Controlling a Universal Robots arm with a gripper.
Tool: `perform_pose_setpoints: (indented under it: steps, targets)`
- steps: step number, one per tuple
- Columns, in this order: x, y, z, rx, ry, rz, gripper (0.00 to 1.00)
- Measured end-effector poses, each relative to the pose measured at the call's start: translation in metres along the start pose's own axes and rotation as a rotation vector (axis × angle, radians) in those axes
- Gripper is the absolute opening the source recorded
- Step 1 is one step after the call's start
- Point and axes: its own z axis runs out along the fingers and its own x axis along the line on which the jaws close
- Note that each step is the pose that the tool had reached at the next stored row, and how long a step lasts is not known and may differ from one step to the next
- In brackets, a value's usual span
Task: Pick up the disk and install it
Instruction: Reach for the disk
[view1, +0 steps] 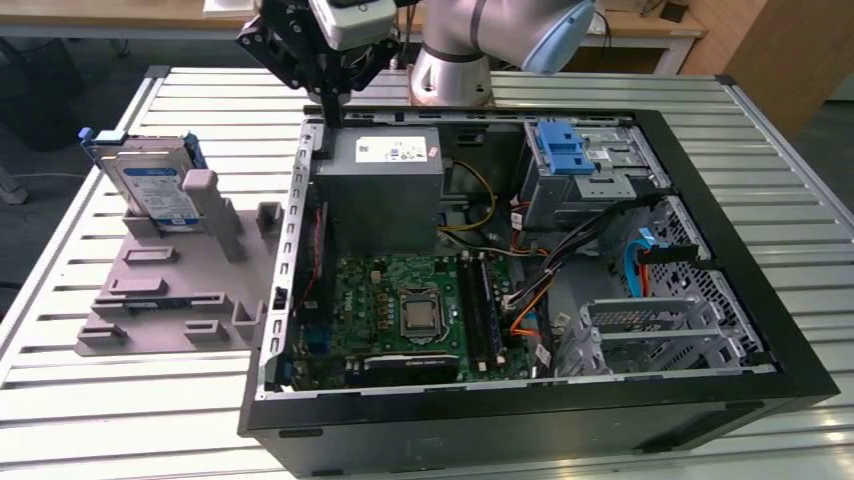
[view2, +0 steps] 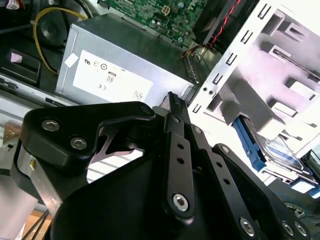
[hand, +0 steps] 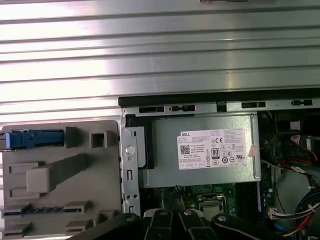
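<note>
Exterior view: an open desktop computer case (view1: 534, 425) lies on its side on a slatted metal surface (view1: 107, 400). Inside it are a grey power supply (view1: 387, 200) with a white sticker, a green motherboard (view1: 394, 300), loose cables and a drive cage with a blue plastic latch (view1: 574, 150).

The black claw (view1: 330, 105) hangs over the far wall of the case, just above the power supply's far corner. Its fingers are closed to a narrow point and hold nothing. The second wrist view also shows the claw (view2: 173, 102), its fingers pressed together above the power supply (view2: 125, 55).

The disk (view1: 144, 185), a silver hard drive with a white-and-blue label and a blue rail frame, stands on edge in a grey moulded fixture (view1: 174, 290). The fixture sits on the surface just beside the case, on the exterior view's left. The disk is at the fixture's far end, apart from the claw and untouched.

In the first wrist view the disk's blue rail (hand: 35, 139) sits in the fixture (hand: 60, 180), next to the case wall.
</note>
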Motion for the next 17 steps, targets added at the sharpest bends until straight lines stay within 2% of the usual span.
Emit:
perform_pose_setpoints:
  steps: [7, 17]
  targets:
    - [0.0003, 0.0, 0.0001, -0.0002, 0.0, 0.0, 0.11]
    - [0.0043, -0.0003, 0.0, -0.0001, 0.0002, 0.0, 0.11]
